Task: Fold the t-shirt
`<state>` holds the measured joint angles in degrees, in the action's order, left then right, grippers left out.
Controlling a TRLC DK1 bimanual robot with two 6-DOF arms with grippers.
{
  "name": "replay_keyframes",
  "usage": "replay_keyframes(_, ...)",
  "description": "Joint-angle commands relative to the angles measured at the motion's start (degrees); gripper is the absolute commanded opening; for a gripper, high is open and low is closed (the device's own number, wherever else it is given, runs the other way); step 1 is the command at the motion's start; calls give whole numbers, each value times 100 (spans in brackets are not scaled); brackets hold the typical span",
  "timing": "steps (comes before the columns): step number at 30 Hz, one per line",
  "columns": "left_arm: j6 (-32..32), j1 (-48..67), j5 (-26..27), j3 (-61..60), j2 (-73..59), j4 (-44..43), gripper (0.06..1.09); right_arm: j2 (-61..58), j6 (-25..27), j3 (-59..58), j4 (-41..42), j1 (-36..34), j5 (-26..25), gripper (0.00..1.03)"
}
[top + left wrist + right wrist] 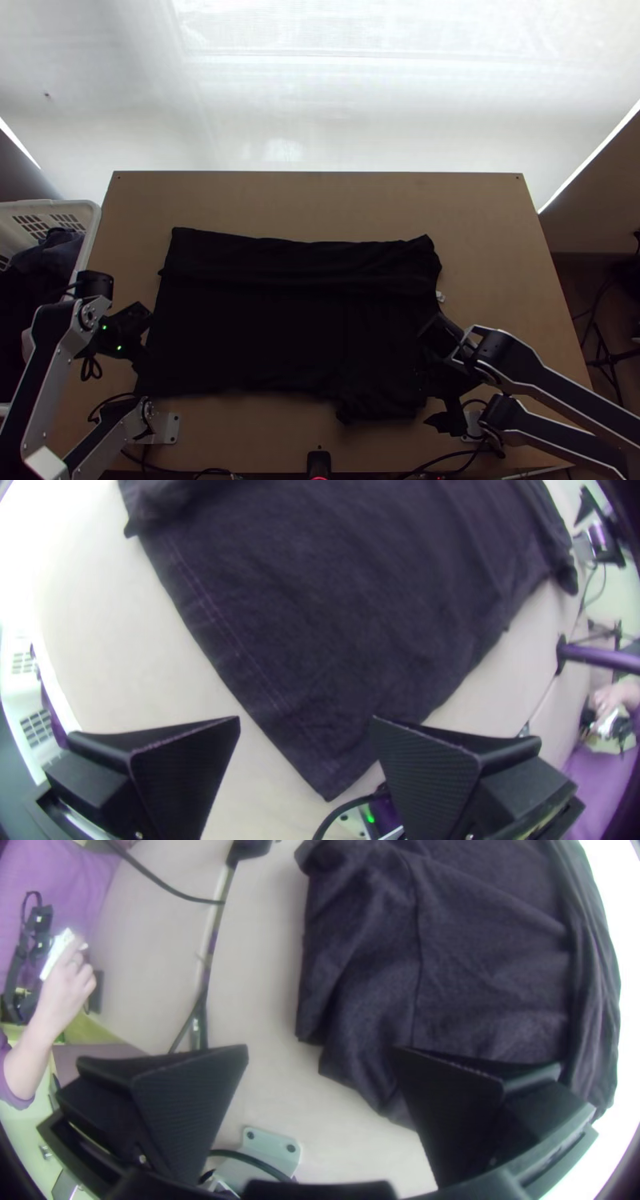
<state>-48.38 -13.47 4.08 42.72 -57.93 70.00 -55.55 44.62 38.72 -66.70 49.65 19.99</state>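
Observation:
The black t-shirt [272, 336] lies over the middle of the table, its far part folded over in a long band, with a bunched bit at the near right. My left gripper [147, 339] is at the shirt's left edge, and my right gripper [432, 360] is at its right edge. In the left wrist view, my left gripper [305, 723] stands open near a corner of the shirt [347, 613]. The right wrist view has my right gripper [320, 1053] open, one finger over or beside the edge of the shirt [480, 973]; neither gripper has cloth clamped.
A white basket [90, 214] with dark cloth stands at the table's left. Cables [448, 458] run along the near edge, with a small black device [318, 462] at its middle. Bare tabletop [320, 204] lies beyond the shirt. A person's hand [65, 988] shows off the table.

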Motion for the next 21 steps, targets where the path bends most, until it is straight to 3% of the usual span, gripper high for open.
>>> replay_keyframes(1,1938,-199,928,580,-1282,-663,100,220,-32,127,104,-25,40,98)
replay_keyframes(3,1929,-533,1587,764,-1721,-206,100,343,-24,162,95,-25,40,98)
replay_keyframes(6,1867,-1034,1552,799,-2012,-21,97,361,-32,180,43,-52,40,98)
replay_keyframes(10,1226,-1694,1579,896,-2556,910,94,405,-32,153,16,-78,40,98)
replay_keyframes(14,944,-1896,1420,791,-2302,1104,94,405,-24,153,16,-104,40,98)
replay_keyframes(21,786,-1764,515,351,-2117,752,95,317,-24,241,95,-104,40,98)
